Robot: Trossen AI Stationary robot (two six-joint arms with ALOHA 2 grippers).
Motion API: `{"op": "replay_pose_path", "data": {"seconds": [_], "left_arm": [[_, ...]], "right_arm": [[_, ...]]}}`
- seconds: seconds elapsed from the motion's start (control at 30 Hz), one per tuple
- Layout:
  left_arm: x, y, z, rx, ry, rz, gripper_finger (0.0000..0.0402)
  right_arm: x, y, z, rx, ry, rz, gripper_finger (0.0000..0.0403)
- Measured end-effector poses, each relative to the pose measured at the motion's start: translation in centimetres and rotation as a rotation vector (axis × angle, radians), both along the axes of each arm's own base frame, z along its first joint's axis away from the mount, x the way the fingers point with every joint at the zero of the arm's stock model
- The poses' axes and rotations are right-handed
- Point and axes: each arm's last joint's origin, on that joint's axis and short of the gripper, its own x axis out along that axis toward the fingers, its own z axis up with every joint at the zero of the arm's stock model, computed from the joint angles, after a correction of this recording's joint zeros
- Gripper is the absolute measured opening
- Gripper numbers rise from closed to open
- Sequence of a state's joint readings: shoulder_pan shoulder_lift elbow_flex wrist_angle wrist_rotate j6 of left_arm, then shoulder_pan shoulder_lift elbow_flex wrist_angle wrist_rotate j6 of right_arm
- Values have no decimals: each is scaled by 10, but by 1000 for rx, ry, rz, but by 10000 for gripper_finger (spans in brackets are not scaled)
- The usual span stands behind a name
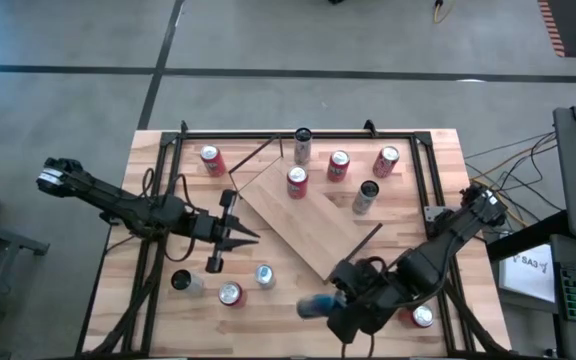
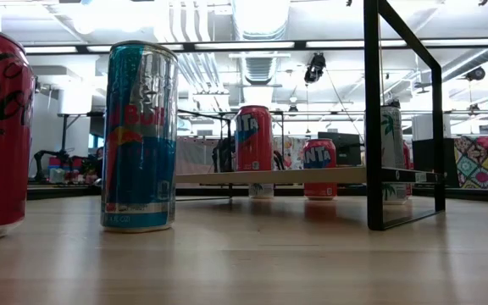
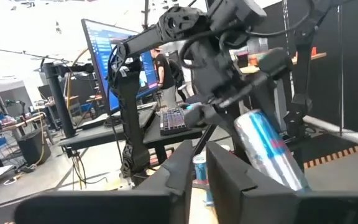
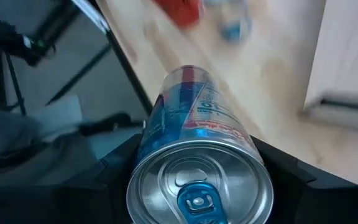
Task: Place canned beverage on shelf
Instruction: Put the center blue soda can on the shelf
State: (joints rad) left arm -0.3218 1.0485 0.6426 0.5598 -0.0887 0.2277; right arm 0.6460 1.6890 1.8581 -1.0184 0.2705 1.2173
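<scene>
The shelf [image 1: 308, 218] is a light-wood board set slantwise on a black frame above the table's middle; one red can [image 1: 296, 182] stands on it. My right gripper [image 1: 336, 306], near the front edge, is shut on a blue-and-silver can [image 1: 315, 305], also seen in the right wrist view [image 4: 197, 124] and the left wrist view [image 3: 267, 148]. My left gripper [image 1: 243, 237] hovers left of the shelf, pointing toward the table's right, its fingers [image 3: 180, 169] almost together with nothing between them. My right gripper pinches the blue-and-silver can between its two fingers, one on each side of the wall just below the top rim [image 4: 166, 155]. The fingers slant down toward the table's left and lie along the can. The can is lifted clear and tilted, its tab end toward the wrist.
Red cans [image 1: 210, 160] [image 1: 339, 165] [image 1: 386, 160], a dark can [image 1: 302, 145] and a silver one [image 1: 366, 197] stand at the back. Three more cans [image 1: 230, 293] stand near the front left, and a red one [image 1: 421, 317] by my right arm. A black frame post [image 2: 374, 119] rises in the low view.
</scene>
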Motion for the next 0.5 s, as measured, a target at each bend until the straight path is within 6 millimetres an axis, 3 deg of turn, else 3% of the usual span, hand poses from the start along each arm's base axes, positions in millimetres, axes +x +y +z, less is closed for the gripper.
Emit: {"op": "replay_pose_path", "data": {"seconds": [0.23, 0.5], "left_arm": [[0, 0, -1, -24, 16, -4, 135], [15, -2, -15, -18, 64, 85, 273]], "right_arm": [[12, -30, 23, -165, -93, -35, 229], [38, -85, 27, -249, -78, -101, 230]]}}
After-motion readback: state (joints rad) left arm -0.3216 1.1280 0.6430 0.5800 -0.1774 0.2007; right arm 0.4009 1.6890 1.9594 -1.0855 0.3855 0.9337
